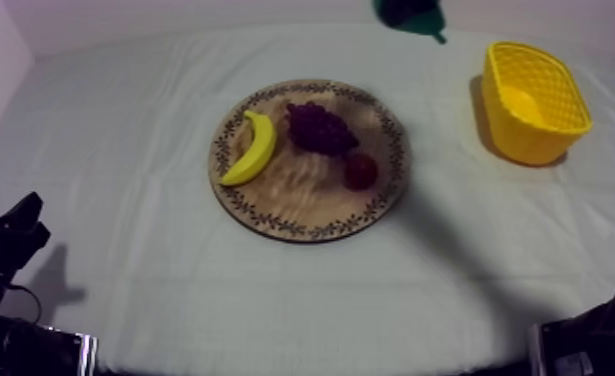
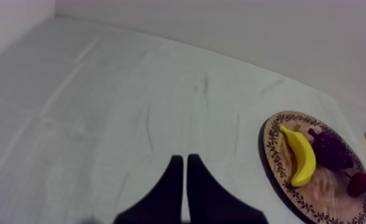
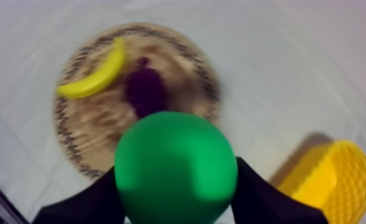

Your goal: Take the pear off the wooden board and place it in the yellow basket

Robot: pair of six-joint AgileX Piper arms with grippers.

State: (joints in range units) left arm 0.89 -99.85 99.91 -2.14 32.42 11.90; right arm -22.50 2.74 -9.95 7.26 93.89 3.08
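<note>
A green pear (image 3: 176,164) sits between the black fingers of my right gripper (image 3: 178,177), which is shut on it. It hangs in the air between the round wooden board (image 3: 90,128) and the yellow basket (image 3: 334,179). From above, the pear (image 1: 426,25) and right gripper (image 1: 409,10) are at the table's far edge, left of the basket (image 1: 533,100). My left gripper (image 1: 23,218) rests low at the near left, its fingers (image 2: 174,179) lying together as a narrow wedge.
On the board (image 1: 301,215) lie a banana (image 1: 251,150), a bunch of purple grapes (image 1: 318,128) and a small red fruit (image 1: 361,170). Bare cloth stretches between board and basket. A black part of the right arm (image 1: 596,340) stands at the near right corner.
</note>
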